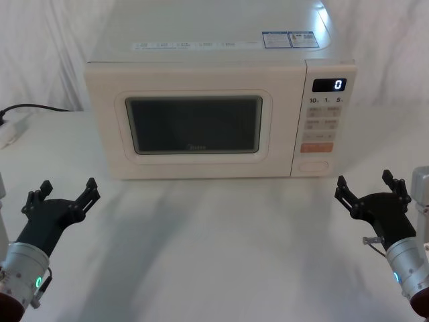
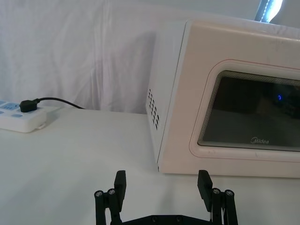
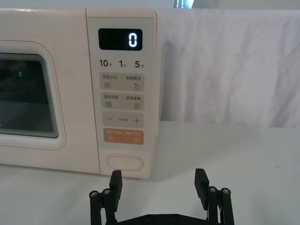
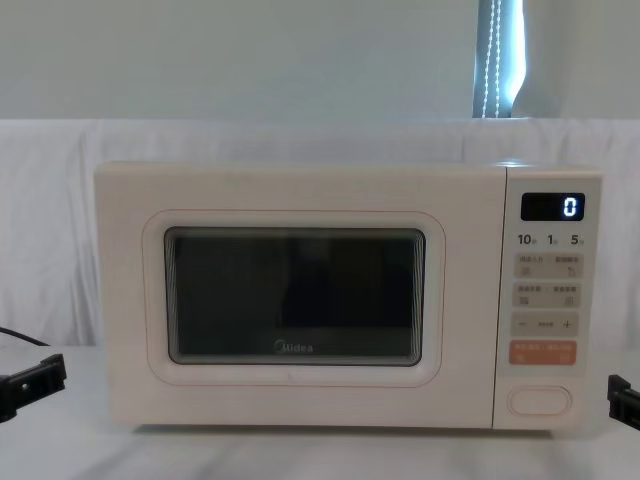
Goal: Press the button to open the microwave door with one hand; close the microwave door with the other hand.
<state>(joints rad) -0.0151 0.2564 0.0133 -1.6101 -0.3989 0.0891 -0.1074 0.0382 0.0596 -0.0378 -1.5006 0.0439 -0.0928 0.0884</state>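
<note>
Button (image 1: pixel 315 166): cream, pill-shaped, at the bottom of the control panel (image 1: pixel 324 127), right of centre in the head view, directly under the orange key (image 1: pixel 316 148). Nothing touches it. Display (image 1: pixel 329 84) at the panel's top reads 0.

Microwave door (image 1: pixel 194 124): closed, flush with the cabinet, dark window at centre frame; a small logo sits on the window's lower edge.

Microwave stands at the upper middle of the desk (image 1: pixel 214 241), before a white draped backdrop.

Right gripper (image 1: pixel 369 186): lower right of the head view, fingers spread, holding nothing, in front of the panel's lower corner and apart from it.

Left gripper (image 1: pixel 64 190): lower left, fingers spread, holding nothing, apart from the door.

Power strip (image 2: pixel 21 116) with a black plug lies at the left edge of the left wrist view.
</note>
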